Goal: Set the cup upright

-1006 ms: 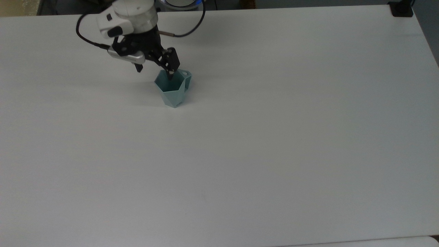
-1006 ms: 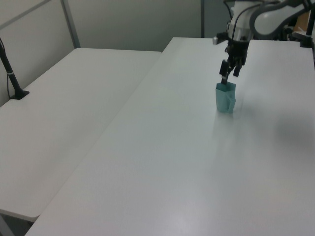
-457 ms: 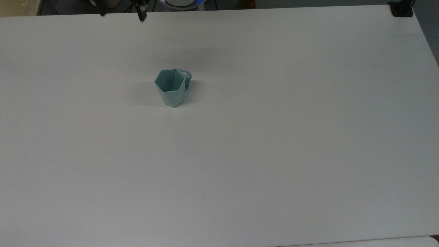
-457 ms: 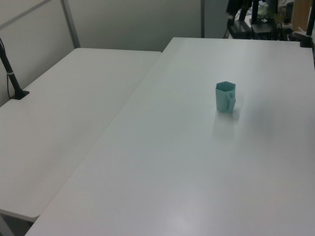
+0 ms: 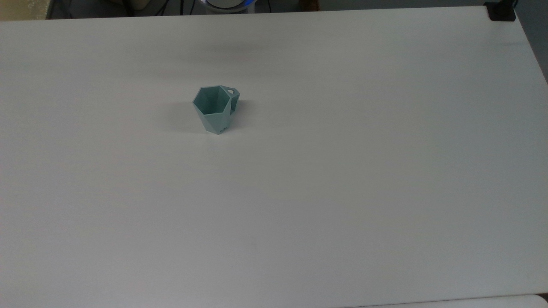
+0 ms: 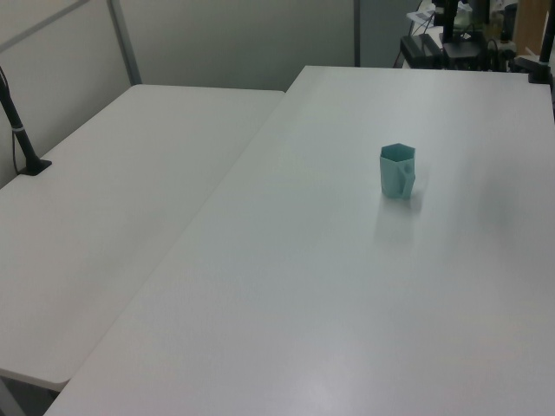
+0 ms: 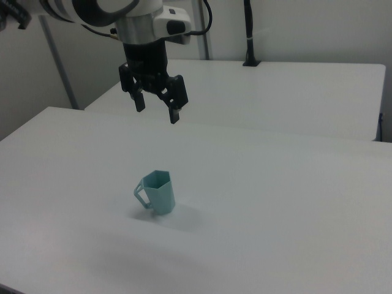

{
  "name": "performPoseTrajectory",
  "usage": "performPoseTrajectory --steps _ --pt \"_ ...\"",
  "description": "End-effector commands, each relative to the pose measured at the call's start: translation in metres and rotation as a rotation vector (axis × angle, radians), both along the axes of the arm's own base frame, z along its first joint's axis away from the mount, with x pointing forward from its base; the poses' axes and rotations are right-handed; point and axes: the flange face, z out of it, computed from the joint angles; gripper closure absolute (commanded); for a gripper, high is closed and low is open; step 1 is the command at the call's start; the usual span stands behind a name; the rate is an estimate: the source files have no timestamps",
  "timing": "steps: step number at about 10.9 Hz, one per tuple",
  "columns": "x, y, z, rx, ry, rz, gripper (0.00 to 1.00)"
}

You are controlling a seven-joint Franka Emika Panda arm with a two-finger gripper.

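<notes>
The pale teal cup (image 5: 215, 108) stands upright on the white table (image 5: 342, 171), its hexagonal mouth facing up. Its flat handle with the round hole points to the top view's upper right. In the left view the cup (image 6: 397, 171) stands alone at the table's middle right. In the right view the cup (image 7: 157, 192) has its handle toward the right view's left. High above it and a little to the right view's left hangs my gripper (image 7: 157, 110), open, with nothing between its black fingers (image 7: 175, 116).
A second white table (image 6: 104, 199) adjoins on the left view's left, with a black clamp post (image 6: 24, 139) on it. A black clamp (image 5: 501, 12) sits at the top view's upper right corner. Dark equipment (image 6: 451, 39) stands beyond the table's far edge.
Earlier my gripper had a finger inside the cup's rim. It has since let go and risen well clear. The cup has stayed upright in the same spot.
</notes>
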Motion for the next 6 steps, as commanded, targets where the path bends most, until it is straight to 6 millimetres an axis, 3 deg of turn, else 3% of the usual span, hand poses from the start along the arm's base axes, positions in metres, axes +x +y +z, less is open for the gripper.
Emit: performPoseTrajectory --steps 1,6 --pt "0.005 0.005 -0.002 -0.025 0.023 0.023 0.0" --pt "0.02 0.012 -0.017 -0.053 -0.008 0.008 0.0"
